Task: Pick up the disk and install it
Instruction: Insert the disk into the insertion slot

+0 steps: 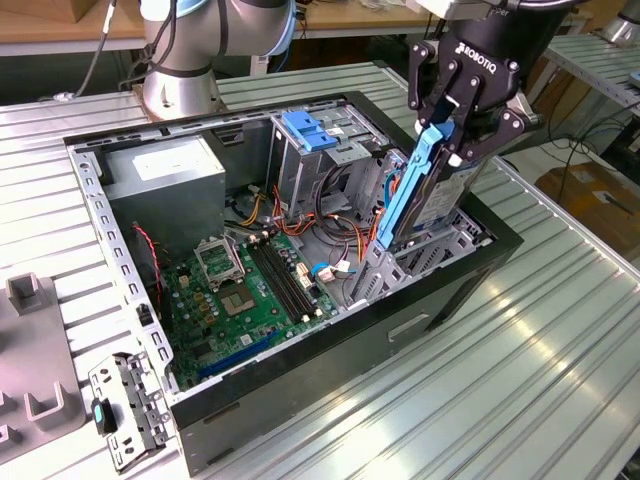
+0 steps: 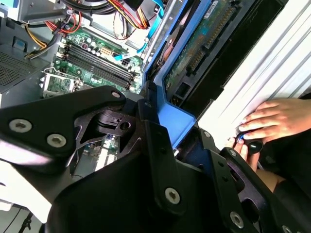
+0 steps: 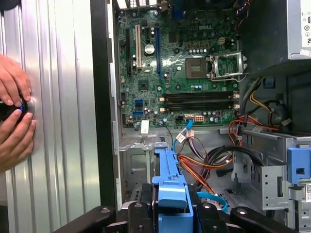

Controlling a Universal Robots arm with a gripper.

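Observation:
My gripper (image 1: pixel 452 143) is shut on the top end of the disk (image 1: pixel 432 200), a silver-grey drive with blue side rails. In the exterior view the disk stands nearly upright, and its lower end dips into the metal drive bay (image 1: pixel 452 248) at the open computer case's front corner, on that view's right. The second wrist view shows the disk's green circuit side (image 2: pixel 204 43) running away from the gripper (image 2: pixel 181 130). In the first wrist view a blue rail of the disk (image 3: pixel 170 179) sits between the black fingers (image 3: pixel 140 218).
Inside the case (image 1: pixel 300 390) lie the green motherboard (image 1: pixel 250 290), a grey power-supply box (image 1: pixel 165 175), a tall cage with a blue top (image 1: pixel 305 130) and loose cables (image 1: pixel 335 225). A person's hands (image 3: pixel 14 111) rest on the ribbed table beside the case. Grey fixtures (image 1: pixel 30 300) stand on the exterior view's left.

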